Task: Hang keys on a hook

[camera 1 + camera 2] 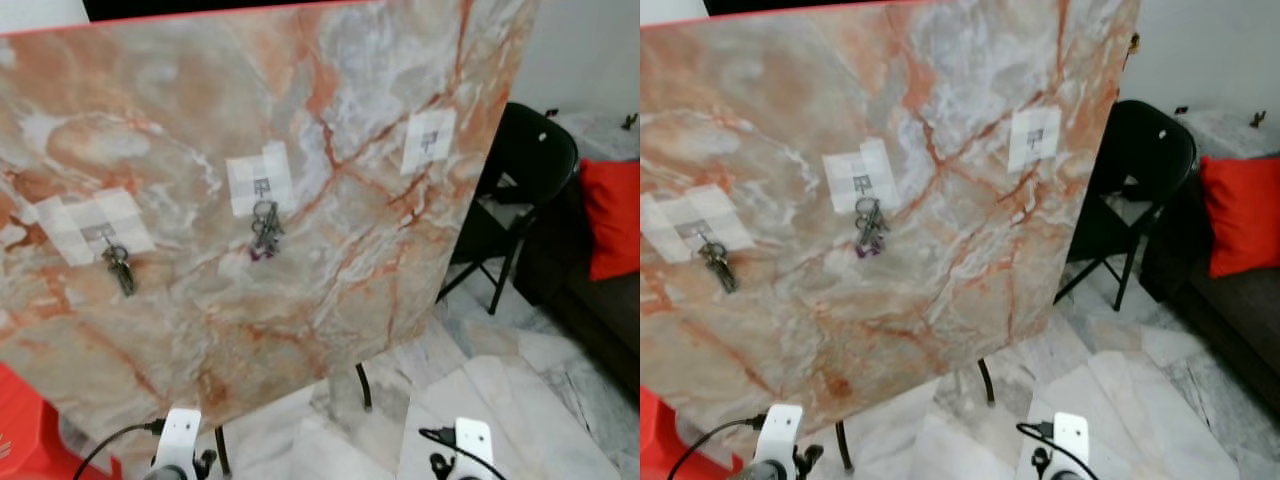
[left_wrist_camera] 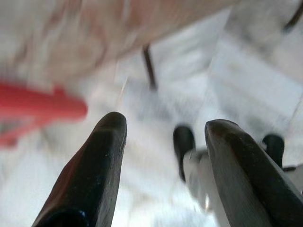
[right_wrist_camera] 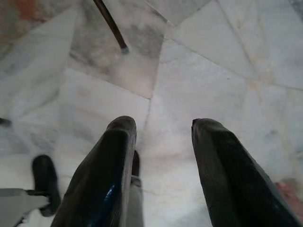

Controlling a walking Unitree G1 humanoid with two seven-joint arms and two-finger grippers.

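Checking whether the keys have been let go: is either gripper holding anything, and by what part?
Nothing is held. The left gripper and right gripper hang open over the floor, jaws apart. Two key bunches hang on the marble board.

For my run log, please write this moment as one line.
board: three hooks | left keys: hung | middle keys: hung | right hook: empty | left gripper: open, low | right gripper: open, low

The marble board (image 1: 330, 260) before me is cream and grey, veined in rust-orange, with a red top edge. On it sit three white patches — the middle hook patch (image 1: 260, 182) carries dark grey keys (image 1: 265, 232) with a purple spot. Beside the board stand a black folding chair (image 1: 525, 170) and a red cushion (image 1: 612, 215). The floor tiles (image 3: 227, 61) are white, grey-veined — my fingers (image 3: 102, 184) glossy black.
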